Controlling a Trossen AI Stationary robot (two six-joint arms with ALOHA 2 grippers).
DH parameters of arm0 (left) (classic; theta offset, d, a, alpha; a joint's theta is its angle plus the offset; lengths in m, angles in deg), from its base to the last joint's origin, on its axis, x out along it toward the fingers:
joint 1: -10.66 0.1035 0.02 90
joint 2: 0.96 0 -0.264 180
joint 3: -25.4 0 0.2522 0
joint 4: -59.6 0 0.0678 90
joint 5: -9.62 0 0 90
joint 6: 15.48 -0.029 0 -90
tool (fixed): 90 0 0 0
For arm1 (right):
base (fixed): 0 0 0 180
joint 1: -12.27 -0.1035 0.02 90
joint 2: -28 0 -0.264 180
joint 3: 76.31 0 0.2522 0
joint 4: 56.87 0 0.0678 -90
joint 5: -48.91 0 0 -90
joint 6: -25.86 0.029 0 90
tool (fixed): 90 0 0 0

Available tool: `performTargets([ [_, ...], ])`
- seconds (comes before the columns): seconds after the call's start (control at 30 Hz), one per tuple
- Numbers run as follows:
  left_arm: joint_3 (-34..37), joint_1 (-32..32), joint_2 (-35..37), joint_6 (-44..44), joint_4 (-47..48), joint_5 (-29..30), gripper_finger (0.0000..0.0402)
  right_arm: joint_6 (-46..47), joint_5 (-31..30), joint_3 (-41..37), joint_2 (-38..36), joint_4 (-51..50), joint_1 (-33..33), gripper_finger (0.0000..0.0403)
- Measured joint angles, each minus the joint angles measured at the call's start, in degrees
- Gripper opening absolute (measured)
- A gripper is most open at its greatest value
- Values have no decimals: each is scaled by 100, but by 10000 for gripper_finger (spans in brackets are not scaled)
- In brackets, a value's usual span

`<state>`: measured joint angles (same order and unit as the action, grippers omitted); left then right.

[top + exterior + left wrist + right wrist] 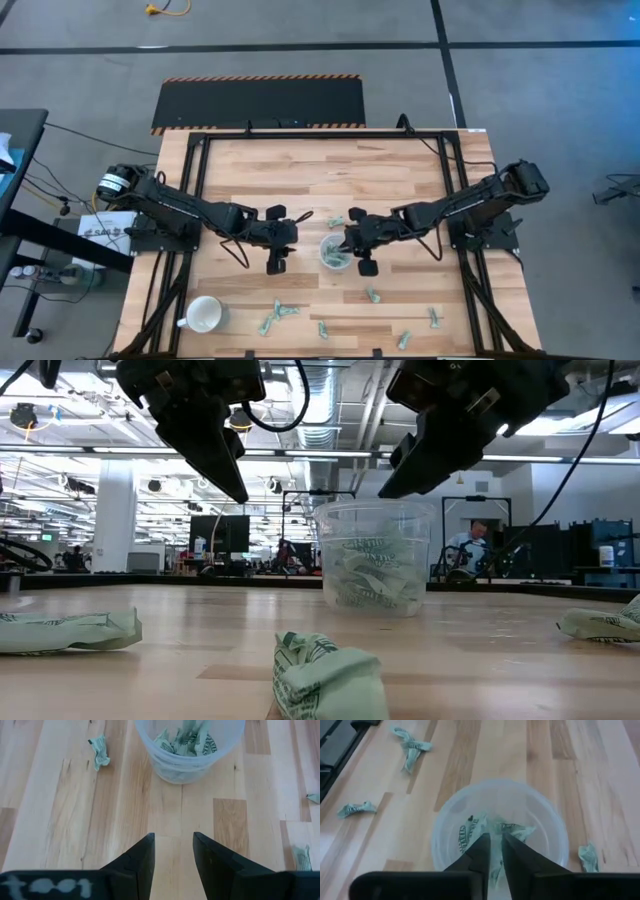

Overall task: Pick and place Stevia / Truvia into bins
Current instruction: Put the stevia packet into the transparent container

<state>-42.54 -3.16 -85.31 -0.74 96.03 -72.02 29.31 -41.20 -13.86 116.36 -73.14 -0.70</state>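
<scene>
The clear plastic cup (335,252) stands upright on the wooden table, mid-table, with several pale green sachets (470,832) inside. My right gripper (496,840) hangs just above the cup's mouth, its fingers shut to a narrow slit, and nothing shows between them. My left gripper (173,837) is open and empty. It hovers over bare wood left of the cup (190,750) and points at it. Loose sachets lie flat on the table: one near the cup's far side (335,221), several toward the near edge (280,310).
A white handled mug (205,315) stands near the table's near-left corner. In the low view, crumpled sachets lie in front of the cup (325,675), to its left (65,630) and right (600,622). Black frame rails (200,180) run along the table's sides.
</scene>
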Motion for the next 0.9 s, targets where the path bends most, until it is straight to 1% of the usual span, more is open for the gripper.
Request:
performTargets([
  [0.23,0,2,0,2,-19,3,121,-52,7,0,-18,-61,119,88],
  [0.37,0,-34,0,98,-17,-15,121,-231,-69,2,-388,-502,211,95],
  [0.43,0,-143,0,192,-45,-15,121,-271,-379,-2,-688,-905,242,93],
  [0.57,0,-611,0,324,-218,46,121,-444,-1434,-94,-1400,-1571,274,86],
  [0.63,0,-915,0,501,-313,182,121,-428,-1807,-234,-1724,-1659,300,81],
  [0.77,0,-1560,0,1057,-405,378,121,-297,-1931,-832,-2354,-1453,380,74],
  [0.9,2,-2225,0,1390,-704,841,121,3,-1954,-1634,-2846,-854,531,71],
])
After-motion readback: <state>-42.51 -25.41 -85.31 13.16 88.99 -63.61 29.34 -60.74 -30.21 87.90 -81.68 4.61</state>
